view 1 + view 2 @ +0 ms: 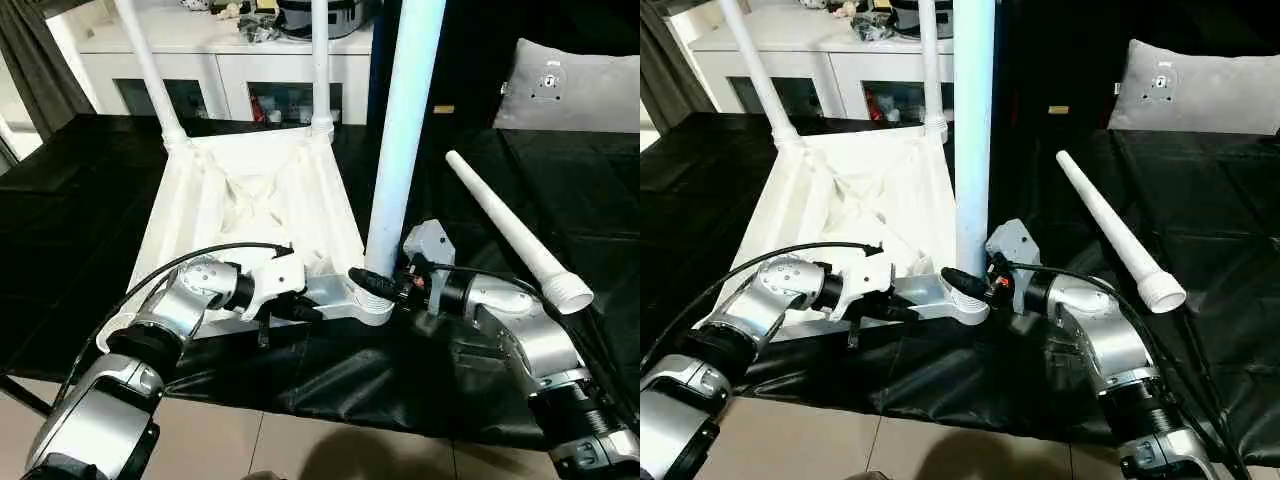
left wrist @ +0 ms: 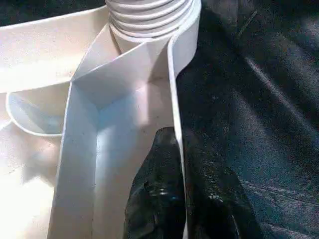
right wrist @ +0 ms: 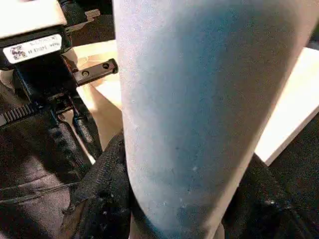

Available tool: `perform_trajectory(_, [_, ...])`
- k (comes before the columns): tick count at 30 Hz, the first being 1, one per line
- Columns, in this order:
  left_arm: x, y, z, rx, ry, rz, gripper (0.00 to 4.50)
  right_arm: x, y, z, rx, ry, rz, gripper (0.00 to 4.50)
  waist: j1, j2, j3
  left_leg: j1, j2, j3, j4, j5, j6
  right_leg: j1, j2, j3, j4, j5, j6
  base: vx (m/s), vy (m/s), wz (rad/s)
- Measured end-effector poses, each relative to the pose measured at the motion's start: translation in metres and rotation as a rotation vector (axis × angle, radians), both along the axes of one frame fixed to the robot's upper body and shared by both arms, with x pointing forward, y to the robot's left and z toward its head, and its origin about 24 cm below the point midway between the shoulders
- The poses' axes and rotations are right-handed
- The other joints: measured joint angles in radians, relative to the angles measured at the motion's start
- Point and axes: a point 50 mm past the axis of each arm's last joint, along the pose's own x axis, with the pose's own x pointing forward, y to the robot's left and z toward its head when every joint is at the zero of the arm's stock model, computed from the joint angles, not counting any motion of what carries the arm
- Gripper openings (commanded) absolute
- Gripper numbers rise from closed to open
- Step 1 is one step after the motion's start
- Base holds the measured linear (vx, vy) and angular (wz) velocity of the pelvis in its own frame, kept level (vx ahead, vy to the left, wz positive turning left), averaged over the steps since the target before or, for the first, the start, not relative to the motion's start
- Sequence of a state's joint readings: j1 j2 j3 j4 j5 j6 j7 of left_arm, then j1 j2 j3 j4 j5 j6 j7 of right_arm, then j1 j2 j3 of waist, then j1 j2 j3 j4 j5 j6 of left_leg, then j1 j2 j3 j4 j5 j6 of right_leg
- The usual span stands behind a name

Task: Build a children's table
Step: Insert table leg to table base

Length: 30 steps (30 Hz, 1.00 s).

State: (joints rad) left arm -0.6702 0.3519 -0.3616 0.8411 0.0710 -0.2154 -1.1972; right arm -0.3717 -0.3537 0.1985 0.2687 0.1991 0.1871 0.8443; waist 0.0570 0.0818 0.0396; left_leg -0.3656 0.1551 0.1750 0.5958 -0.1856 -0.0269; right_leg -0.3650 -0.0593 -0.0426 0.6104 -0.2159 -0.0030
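Observation:
The children's table top (image 1: 200,200) lies upside down on the black cloth, ribs facing up. Two white legs (image 1: 150,70) (image 1: 320,60) stand upright in its far corner sockets. A third leg (image 1: 405,130) stands upright in the near right corner socket, and my right gripper (image 1: 375,283) is shut on its lower end; in the right wrist view the leg (image 3: 199,99) sits between the black fingers (image 3: 104,194). My left gripper (image 1: 300,308) is shut on the top's near rim (image 2: 174,99), just beside that socket's threaded leg end (image 2: 149,20). The fourth leg (image 1: 505,225) lies loose on the cloth to the right.
A white cabinet (image 1: 250,60) with clutter on top stands behind the work surface. A grey cushion (image 1: 570,90) lies at the back right. The black cloth's front edge (image 1: 330,410) hangs just below my forearms, with tiled floor beneath.

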Motion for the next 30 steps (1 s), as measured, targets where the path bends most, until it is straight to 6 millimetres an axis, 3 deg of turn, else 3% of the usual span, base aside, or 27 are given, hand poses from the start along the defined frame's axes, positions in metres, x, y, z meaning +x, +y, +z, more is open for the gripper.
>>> perform_trajectory(3, [-0.003,0.006,-0.001,-0.009,-0.013,0.048,0.00,0.001,0.006,-0.001,0.003,0.001,-0.016,1.89,-0.002,-0.019,-0.002,0.000,0.000,0.000,-0.005,0.000,0.000,-0.001,0.000,-0.001,0.000,0.000,0.000,0.000,0.000,0.00])
perform_trajectory(9, [-0.019,0.010,-0.003,-0.059,-0.016,0.196,0.00,0.005,0.018,0.000,0.029,-0.005,-0.079,1.89,-0.027,-0.023,0.001,-0.001,0.000,0.001,-0.005,0.000,0.000,-0.009,0.000,0.001,-0.002,-0.001,0.001,0.000,0.000,0.00])
perform_trajectory(15, [-0.033,-0.013,0.001,-0.068,-0.066,0.351,0.00,0.017,0.019,0.001,0.049,-0.005,-0.198,1.89,-0.048,-0.044,0.001,-0.004,0.000,0.002,-0.006,0.000,0.000,-0.016,0.000,0.002,-0.003,-0.001,0.001,0.000,0.000,0.00])
perform_trajectory(23, [-0.031,-0.027,0.007,-0.036,-0.094,0.400,0.00,0.021,0.018,0.004,0.045,-0.026,-0.257,1.89,-0.045,-0.047,0.002,-0.009,0.000,0.002,-0.009,0.000,-0.001,-0.016,0.000,0.001,-0.003,0.000,0.000,0.000,0.000,0.00])
perform_trajectory(30, [-0.032,-0.027,0.009,-0.003,-0.097,0.424,0.00,0.022,0.020,0.004,0.051,-0.027,-0.272,1.89,-0.048,-0.047,0.002,-0.008,0.000,0.002,-0.009,-0.001,-0.002,-0.016,0.000,0.001,-0.003,0.000,0.000,0.000,0.000,0.00])
